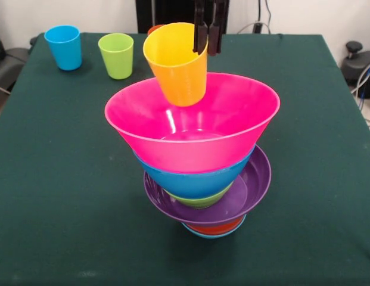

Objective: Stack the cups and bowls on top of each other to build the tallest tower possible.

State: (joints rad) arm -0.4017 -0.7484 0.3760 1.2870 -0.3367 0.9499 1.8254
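Gripping the yellow cup (177,64) by its rim, our fingers (207,36) hold it tilted over the pink bowl (190,128) atop the tower (202,173). The bowl's centre lies directly below; we judge straightening comes first.

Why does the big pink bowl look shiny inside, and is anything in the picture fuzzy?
Front view: soft white glare from overhead light streaks the pink bowl inside its base; the purple bowl also gleams along its rim. The yellow cup and the gripper look sharp; only faint shadow lies on the table.
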